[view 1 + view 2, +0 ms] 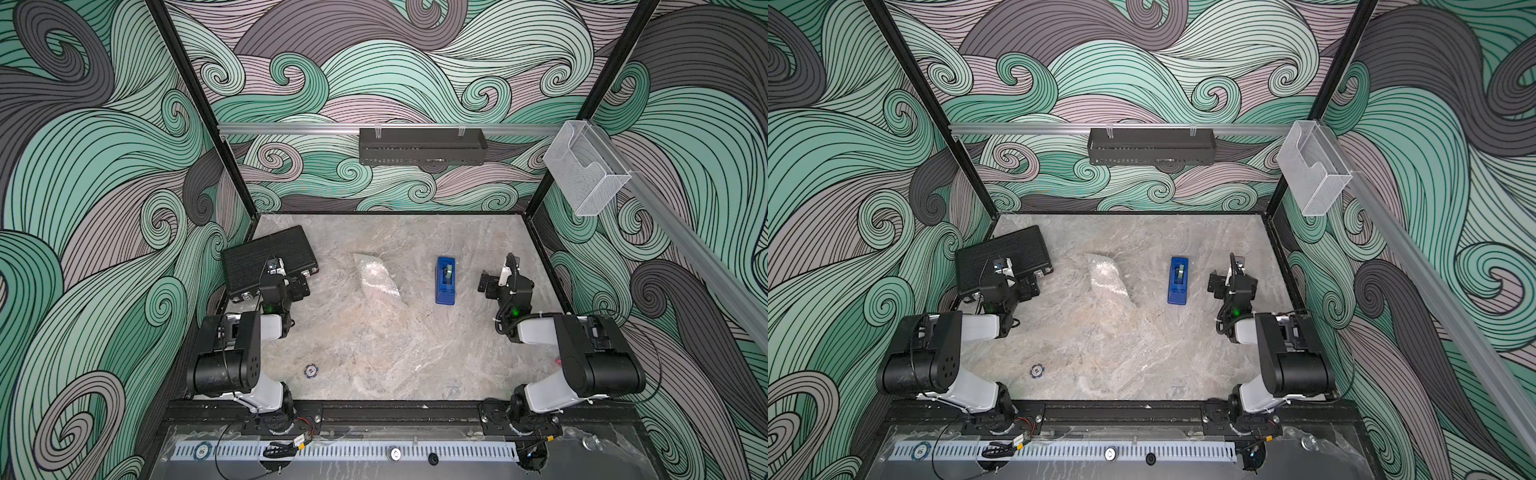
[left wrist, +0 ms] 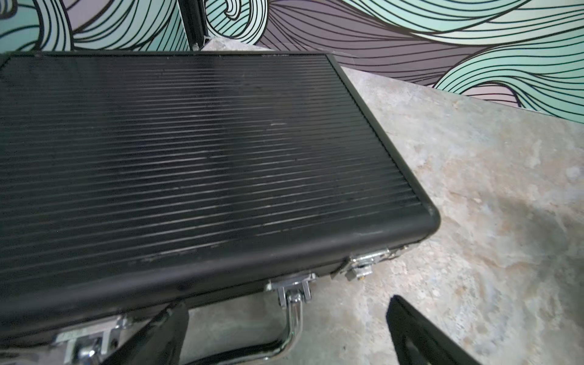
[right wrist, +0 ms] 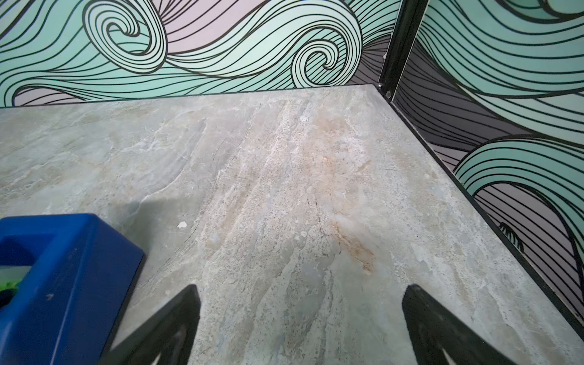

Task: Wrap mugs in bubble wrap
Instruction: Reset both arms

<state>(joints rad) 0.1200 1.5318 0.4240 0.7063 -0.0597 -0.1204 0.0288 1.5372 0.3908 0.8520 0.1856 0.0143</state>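
Near bubble wrap (image 1: 376, 277), blue tape dispenser (image 1: 445, 281)

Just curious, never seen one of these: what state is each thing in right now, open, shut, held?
Left pincer: open, empty.
Right pincer: open, empty.
Black case: shut, lying flat.
Bubble wrap: lying loose on the table, not held.
Tape dispenser: resting on the table, not held.

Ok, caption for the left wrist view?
Open left gripper facing the chrome handle of a black ribbed case on the stone table.
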